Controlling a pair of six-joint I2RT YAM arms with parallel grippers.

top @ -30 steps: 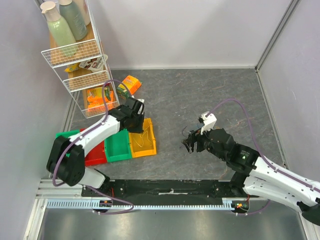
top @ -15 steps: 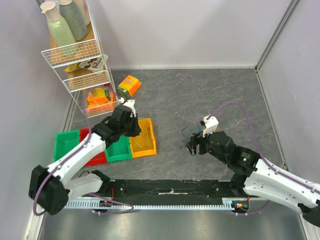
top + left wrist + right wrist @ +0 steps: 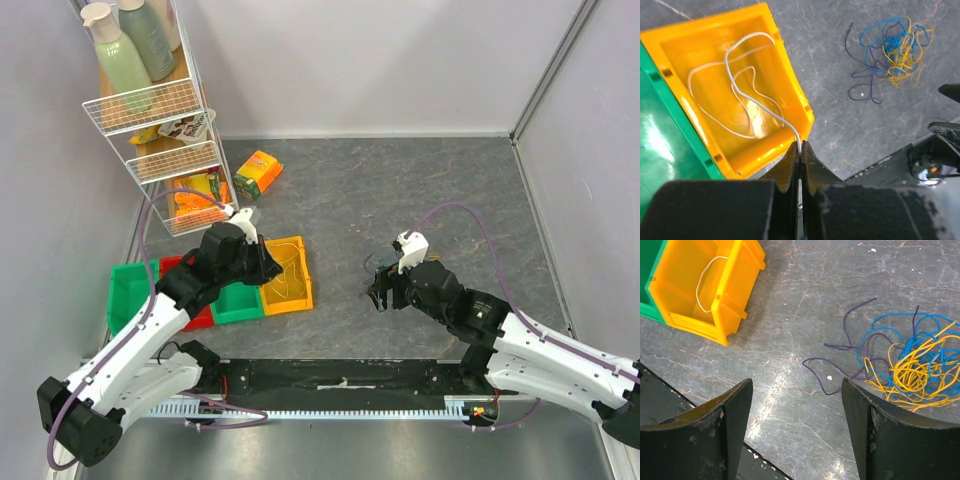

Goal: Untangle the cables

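The cables lie as a loose tangle [image 3: 912,365] of blue, yellow and purple wire on the grey floor, also visible in the left wrist view as the tangle [image 3: 892,50]. One purple strand [image 3: 840,360] trails out to the left of it. My right gripper [image 3: 797,382] hangs open over bare floor just left of that strand, with nothing between its fingers. My left gripper [image 3: 800,145] is shut on a white cable [image 3: 740,92]. The rest of that cable coils inside the yellow bin [image 3: 785,85]. From above, the left gripper [image 3: 268,268] sits over the yellow bin and the right gripper [image 3: 380,292] covers most of the tangle.
A green bin [image 3: 235,300], a red bin [image 3: 190,310] and another green bin [image 3: 128,290] stand in a row left of the yellow one. A wire rack [image 3: 160,130] with bottles and packets stands at the back left. An orange packet [image 3: 258,172] lies on the floor. A black rail [image 3: 340,375] runs along the near edge.
My left arm's elbow has swung down toward the near edge, and its gripper has drifted slightly nearer over the yellow bin. The right gripper has barely shifted.
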